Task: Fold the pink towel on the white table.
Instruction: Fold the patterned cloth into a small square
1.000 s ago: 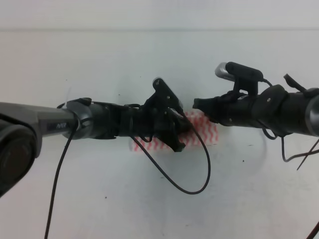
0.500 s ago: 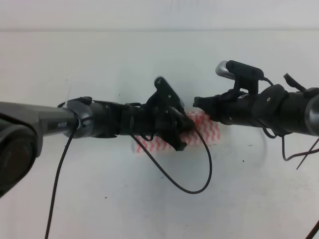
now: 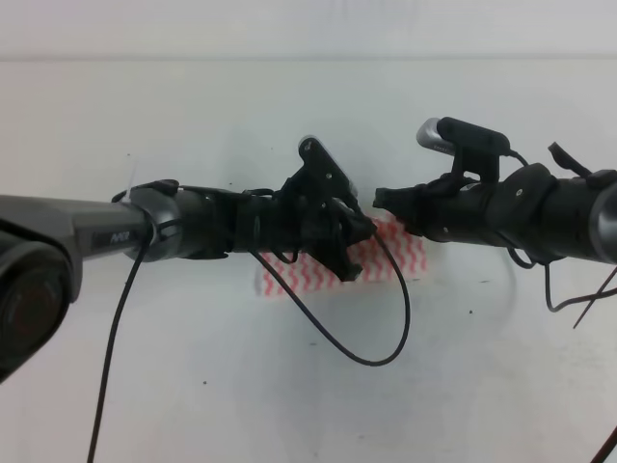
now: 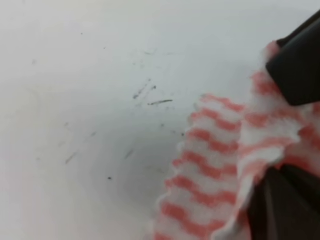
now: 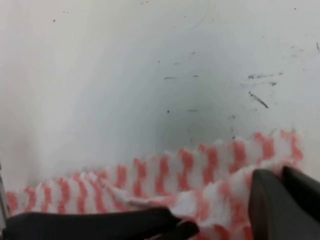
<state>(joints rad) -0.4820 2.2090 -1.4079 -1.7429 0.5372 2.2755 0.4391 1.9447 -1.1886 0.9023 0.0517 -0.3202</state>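
The pink towel (image 3: pixel 289 280) lies mid-table on the white table (image 3: pixel 193 386), largely hidden under both arms. My left gripper (image 3: pixel 362 229) reaches in from the left and is shut on a towel edge. In the left wrist view the cloth (image 4: pixel 215 165) bunches up between the two black fingers (image 4: pixel 295 65). My right gripper (image 3: pixel 379 200) comes in from the right, close to the left one. The right wrist view shows the towel (image 5: pixel 165 175) with its near edge pinched between the dark fingers (image 5: pixel 280 205).
A black cable (image 3: pixel 386 338) loops down from the left arm over the table in front of the towel. More cables hang off the right arm at the right edge (image 3: pixel 578 299). The tabletop has small dark specks and scuffs (image 5: pixel 257 97).
The left gripper has shifted slightly up and right with the towel edge, so more cloth shows below the arm. The right arm has hardly moved.
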